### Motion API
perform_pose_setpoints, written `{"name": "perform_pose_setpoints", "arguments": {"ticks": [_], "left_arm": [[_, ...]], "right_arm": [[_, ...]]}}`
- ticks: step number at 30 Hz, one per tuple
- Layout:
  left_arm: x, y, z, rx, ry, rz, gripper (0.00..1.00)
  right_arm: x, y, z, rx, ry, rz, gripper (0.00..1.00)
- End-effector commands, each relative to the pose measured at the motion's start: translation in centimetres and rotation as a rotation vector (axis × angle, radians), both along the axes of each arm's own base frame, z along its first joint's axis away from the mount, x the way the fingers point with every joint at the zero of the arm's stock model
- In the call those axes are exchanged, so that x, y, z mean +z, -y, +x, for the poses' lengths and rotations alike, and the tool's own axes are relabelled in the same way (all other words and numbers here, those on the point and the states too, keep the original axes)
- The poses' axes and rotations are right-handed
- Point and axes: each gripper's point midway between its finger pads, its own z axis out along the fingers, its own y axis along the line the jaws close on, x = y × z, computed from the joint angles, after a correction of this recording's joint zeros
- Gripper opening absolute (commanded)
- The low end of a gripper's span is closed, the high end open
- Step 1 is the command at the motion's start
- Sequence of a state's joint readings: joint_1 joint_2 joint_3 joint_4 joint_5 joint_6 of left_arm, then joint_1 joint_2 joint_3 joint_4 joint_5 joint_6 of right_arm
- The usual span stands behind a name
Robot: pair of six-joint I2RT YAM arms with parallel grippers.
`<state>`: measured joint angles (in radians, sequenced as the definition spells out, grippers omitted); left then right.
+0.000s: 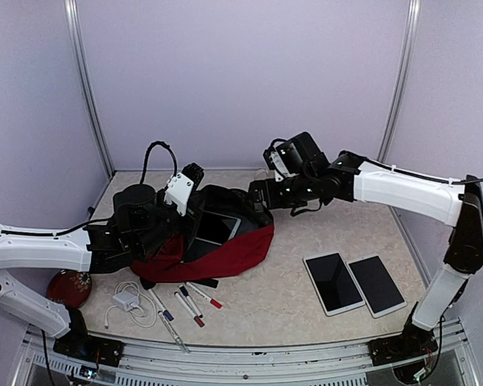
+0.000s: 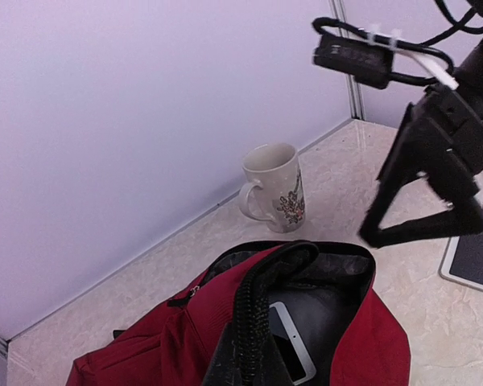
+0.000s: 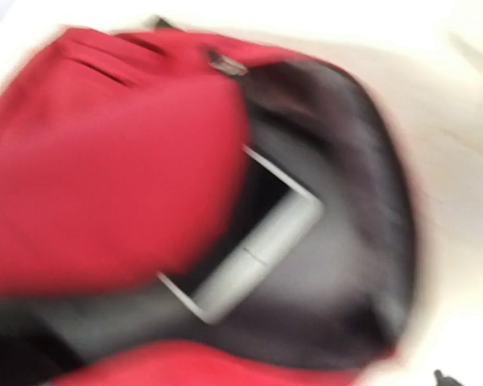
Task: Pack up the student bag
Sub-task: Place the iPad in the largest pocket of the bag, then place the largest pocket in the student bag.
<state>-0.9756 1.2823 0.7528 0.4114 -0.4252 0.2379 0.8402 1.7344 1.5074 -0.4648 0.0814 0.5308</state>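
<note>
Only my left wrist sees the mug [image 2: 275, 186] behind the student bag [image 1: 241, 253]; my right wrist, blurred, sees a tablet [image 3: 258, 241] inside it. My left gripper [image 1: 185, 225] is pinched tight on the bag's rim; my right gripper [image 1: 259, 197] gapes empty above its mouth.

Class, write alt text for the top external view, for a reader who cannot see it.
An open dark-red backpack lies on the table, a white tablet inside; the right pincer hovers open over its mouth. Two more tablets, markers and a charger lie beside it.
</note>
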Motion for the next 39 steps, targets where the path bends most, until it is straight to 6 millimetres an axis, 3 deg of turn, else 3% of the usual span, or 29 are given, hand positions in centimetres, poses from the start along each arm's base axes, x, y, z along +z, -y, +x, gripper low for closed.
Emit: {"name": "perform_pose_setpoints", "arguments": {"ticks": [1,3,6,9,12,15,20,22,24,26,27,29,35,39], "left_arm": [[-1.3,0.5,-0.6,-0.026,-0.042,0.008,0.0],[-2.2,0.9,-1.0,-0.034,-0.06,0.026,0.0],[-3.8,1.4,-1.5,-0.028,-0.092,0.055,0.0],[-5.2,2.1,-2.1,-0.031,-0.123,0.069,0.01],[-6.4,3.3,-3.1,-0.06,-0.147,0.081,0.04],[-7.3,4.6,-3.9,-0.087,-0.164,0.102,0.07],[-8.9,5.0,-3.7,-0.06,-0.194,0.139,0.07],[-9.0,5.3,-4.0,-0.068,-0.195,0.146,0.13],[-8.5,6.0,-4.5,-0.103,-0.19,0.14,0.33],[-7.3,7.0,-5.3,-0.145,-0.173,0.122,0.63],[-6.8,7.6,-5.7,-0.169,-0.16,0.117,0.72],[-5.7,8.7,-6.9,-0.211,-0.134,0.115,0.81],[-3.7,11.8,-10.4,-0.343,-0.087,0.116,0.89],[-5.2,13.2,-12.0,-0.422,-0.138,0.11,0.88]], "right_arm": [[-5.7,10.9,-3.3,-0.118,-0.132,-0.32,1.0],[-6.6,14.2,-4.6,-0.157,-0.176,-0.316,1.0],[-9.5,18.4,-6.5,-0.202,-0.27,-0.305,1.0],[-11.5,21.0,-7.8,-0.237,-0.323,-0.293,1.0],[-13.4,22.3,-8.5,-0.252,-0.374,-0.275,1.0],[-15.2,23.0,-8.8,-0.257,-0.416,-0.278,1.0],[-17.6,23.4,-9.7,-0.244,-0.475,-0.31,0.99],[-18.3,23.1,-10.1,-0.229,-0.495,-0.299,0.97],[-18.7,22.9,-10.4,-0.22,-0.51,-0.292,0.97],[-19.1,22.6,-10.6,-0.183,-0.514,-0.29,0.96],[-19.2,22.4,-10.7,-0.17,-0.517,-0.28,0.95],[-19.7,22.0,-10.9,-0.152,-0.535,-0.272,0.93],[-20.9,21.9,-11.3,-0.136,-0.575,-0.289,0.91],[-21.4,21.5,-11.5,-0.118,-0.59,-0.273,0.91]]}}
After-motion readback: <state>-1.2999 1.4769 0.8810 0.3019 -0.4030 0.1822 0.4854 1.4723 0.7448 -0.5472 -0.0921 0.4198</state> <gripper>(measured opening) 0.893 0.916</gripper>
